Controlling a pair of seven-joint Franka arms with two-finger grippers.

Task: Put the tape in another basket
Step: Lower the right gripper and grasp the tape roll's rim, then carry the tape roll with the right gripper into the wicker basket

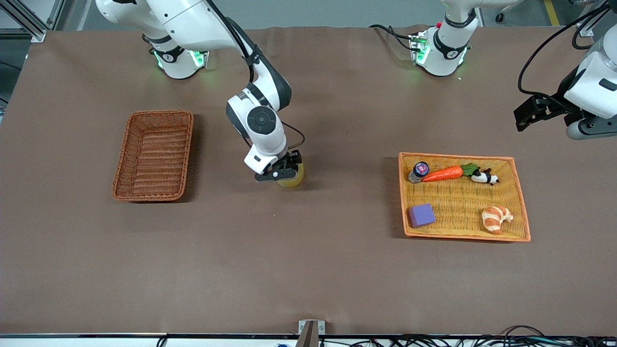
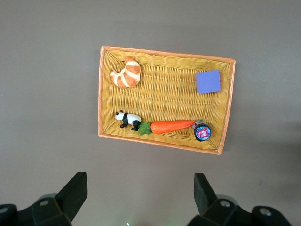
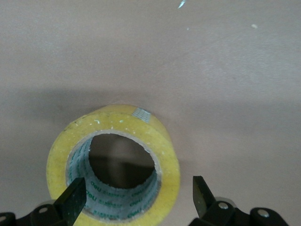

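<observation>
The tape [image 1: 295, 180], a yellowish roll with a grey core, lies flat on the brown table between the two baskets. My right gripper [image 1: 284, 169] is down at it and open. In the right wrist view one finger [image 3: 74, 200] is over the core of the tape [image 3: 117, 123] and the other finger [image 3: 202, 194] is outside the roll, so the jaws straddle one wall without closing on it. The reddish-brown basket [image 1: 153, 154] sits empty toward the right arm's end. My left gripper [image 1: 524, 117] hangs open in the air near the yellow tray and holds nothing.
The flat yellow tray [image 1: 462, 202] toward the left arm's end holds a carrot [image 1: 442, 174], a toy panda [image 1: 484, 177], a croissant [image 1: 496, 219], a purple block [image 1: 422, 215] and a small jar [image 1: 418, 171]. The left wrist view looks down on this tray [image 2: 164, 94].
</observation>
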